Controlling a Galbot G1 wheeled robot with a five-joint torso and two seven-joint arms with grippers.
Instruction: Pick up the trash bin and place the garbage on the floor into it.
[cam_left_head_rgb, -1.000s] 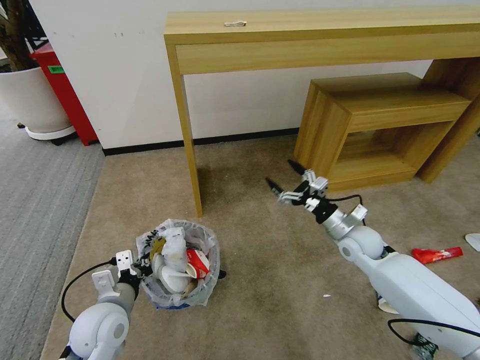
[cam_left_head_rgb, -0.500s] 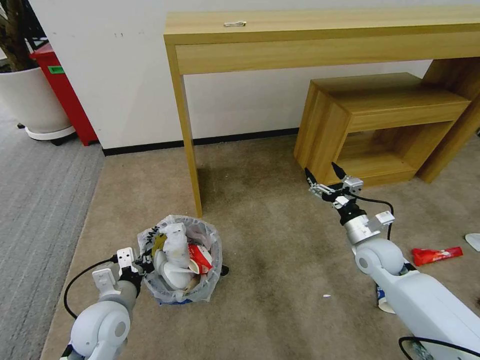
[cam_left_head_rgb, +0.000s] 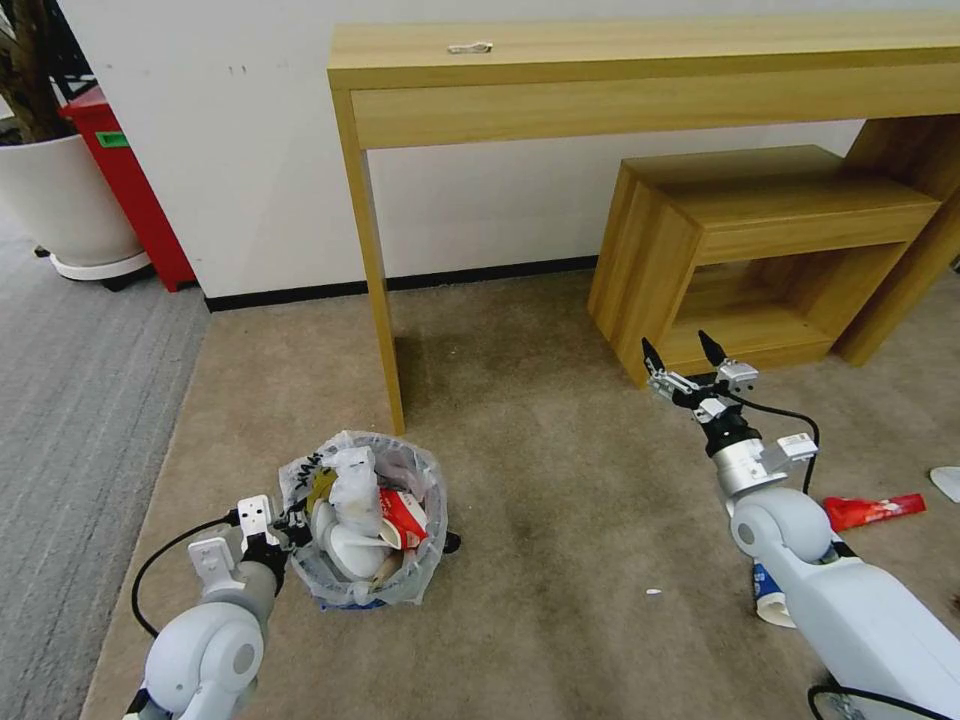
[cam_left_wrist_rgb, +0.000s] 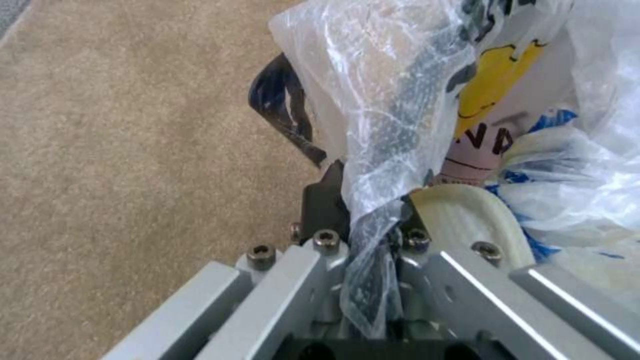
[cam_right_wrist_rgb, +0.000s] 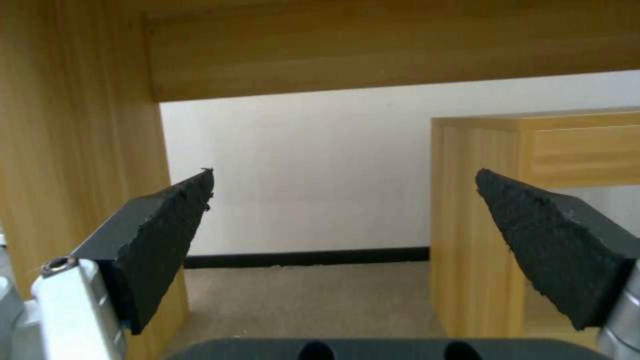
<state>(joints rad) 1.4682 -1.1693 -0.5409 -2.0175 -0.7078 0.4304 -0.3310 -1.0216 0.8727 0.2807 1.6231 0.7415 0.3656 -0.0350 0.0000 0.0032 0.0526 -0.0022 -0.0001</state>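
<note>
Down at my lower left, my left gripper (cam_left_head_rgb: 290, 527) pinches the bag rim of the trash bin (cam_left_head_rgb: 362, 520) (stuffed with cups and a red carton), which seems to rest on the floor (cam_left_head_rgb: 560, 520). My right gripper (cam_left_head_rgb: 685, 366) hangs wide open, empty, before the low wooden stand (cam_left_head_rgb: 760, 250). Red wrapper (cam_left_head_rgb: 873, 510) lies on carpet.

White wall (cam_left_head_rgb: 250, 150), black skirting (cam_left_head_rgb: 400, 283); long wooden table (cam_left_head_rgb: 640, 60), low wooden unit (cam_left_head_rgb: 760, 230), grey ribbed carpet (cam_left_head_rgb: 70, 400), possibly planter (cam_left_head_rgb: 60, 200).

Glossy white rounded arms, silver wrist collars, looping black cables, and metal-framed right claw (cam_left_head_rgb: 684, 352) tipped in pointed black pads.
</note>
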